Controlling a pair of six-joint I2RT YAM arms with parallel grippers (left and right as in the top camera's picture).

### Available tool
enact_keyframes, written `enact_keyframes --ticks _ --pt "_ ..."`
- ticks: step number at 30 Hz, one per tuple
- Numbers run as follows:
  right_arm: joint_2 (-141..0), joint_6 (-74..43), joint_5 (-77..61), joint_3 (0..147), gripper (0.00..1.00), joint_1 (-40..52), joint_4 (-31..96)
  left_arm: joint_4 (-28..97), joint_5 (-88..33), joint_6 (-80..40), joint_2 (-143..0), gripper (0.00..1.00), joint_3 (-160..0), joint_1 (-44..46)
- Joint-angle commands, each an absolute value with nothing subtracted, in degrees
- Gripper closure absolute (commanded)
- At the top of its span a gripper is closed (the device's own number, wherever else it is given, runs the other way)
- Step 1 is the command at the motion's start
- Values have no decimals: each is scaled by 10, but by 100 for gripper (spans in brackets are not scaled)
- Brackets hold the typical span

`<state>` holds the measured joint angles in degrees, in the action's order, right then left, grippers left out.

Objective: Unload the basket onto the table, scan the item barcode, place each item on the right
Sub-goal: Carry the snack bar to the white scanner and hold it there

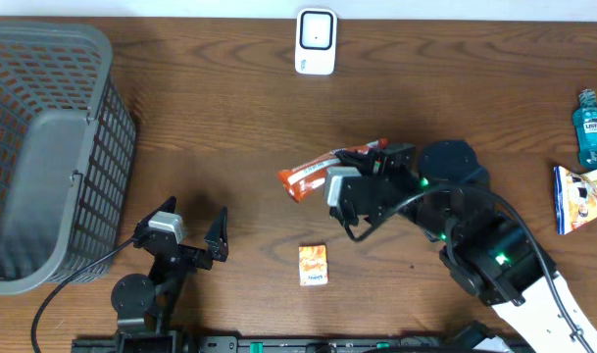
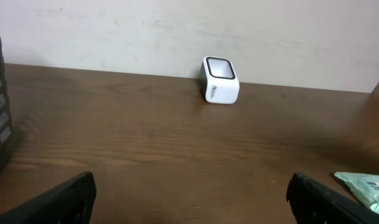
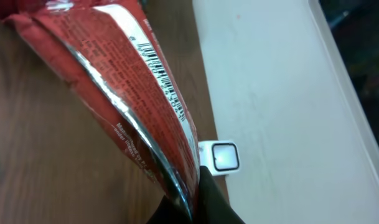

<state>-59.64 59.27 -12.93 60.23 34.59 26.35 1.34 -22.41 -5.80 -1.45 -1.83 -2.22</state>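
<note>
Dark desk overhead: right jaws clench the red packet, well short of the scanner; left jaws gape, empty. Left wrist: scanner far ahead. Right wrist: barcode visible, scanner beyond the jaws. Presenting step; next likely turning barcode toward the scanner.

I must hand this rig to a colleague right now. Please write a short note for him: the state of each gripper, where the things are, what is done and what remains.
Left gripper: open, empty, near the grey plastic mesh basket.
Right gripper: shut on the red foil snack packet, near the table's middle.
White box-shaped scanner: at the far table edge by the wall, apart from the packet.
Done: the packet is in the grip; its barcode shows in the right wrist view.
Left: bring the barcode before the scanner's window; nothing shows a scan yet.
</note>
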Motion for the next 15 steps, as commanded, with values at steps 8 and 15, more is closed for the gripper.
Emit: enact_keyframes --ticks 8,15 --pt "-669 443 -176 608 98 347 263 23 -234 -59 -14 2 -2 -23" --pt "-796 376 -168 608 99 331 200 23 -234 -59 -14 2 -2 -23"
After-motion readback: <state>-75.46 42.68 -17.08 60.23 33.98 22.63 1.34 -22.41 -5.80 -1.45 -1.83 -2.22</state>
